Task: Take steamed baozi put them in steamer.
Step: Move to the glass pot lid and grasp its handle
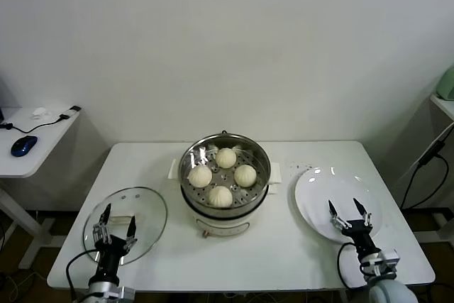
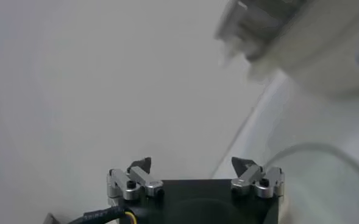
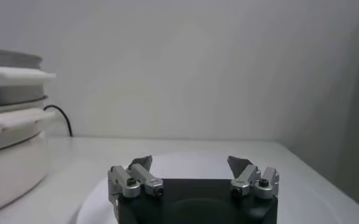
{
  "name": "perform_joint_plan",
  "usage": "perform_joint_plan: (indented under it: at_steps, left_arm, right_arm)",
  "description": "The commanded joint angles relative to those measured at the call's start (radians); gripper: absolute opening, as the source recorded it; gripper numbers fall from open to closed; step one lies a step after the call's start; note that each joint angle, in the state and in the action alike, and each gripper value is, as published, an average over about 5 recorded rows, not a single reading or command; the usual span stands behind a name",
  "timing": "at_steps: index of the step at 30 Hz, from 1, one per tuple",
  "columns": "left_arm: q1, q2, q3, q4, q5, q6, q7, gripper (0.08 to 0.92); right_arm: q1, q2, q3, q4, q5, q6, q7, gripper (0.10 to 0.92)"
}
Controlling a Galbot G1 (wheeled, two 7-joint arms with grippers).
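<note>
Baozi (image 1: 220, 195), all four, sit in steamer (image 1: 225, 175) at frame centre; we see left gripper (image 1: 117, 228) and right gripper (image 1: 348, 211) (both spread, empty) flanking low, roughly equidistant.

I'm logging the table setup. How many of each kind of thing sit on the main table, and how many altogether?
Baozi: 4, all in the steamer
Steamer: 1
Plate: 1, bare
Glass lid: 1
Total: 7
</note>
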Motion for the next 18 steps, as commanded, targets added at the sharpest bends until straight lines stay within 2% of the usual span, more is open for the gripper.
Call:
perform_joint_plan:
  at_steps: [1, 18]
  left_arm:
    - [-0.043, 0.05, -0.019, 0.234, 0.361, 0.054, -0.136, 0.823]
    - [-0.153, 0.03, -0.008, 0.289, 0.412, 0.103, -0.131, 0.823]
  right_arm:
    - [-0.109, 0.1, 0.056, 0.033, -0.074, 0.005, 0.03, 0.823]
    - [-0.127, 0.091, 0.077, 0.116, -0.067, -0.026, 0.035, 0.823]
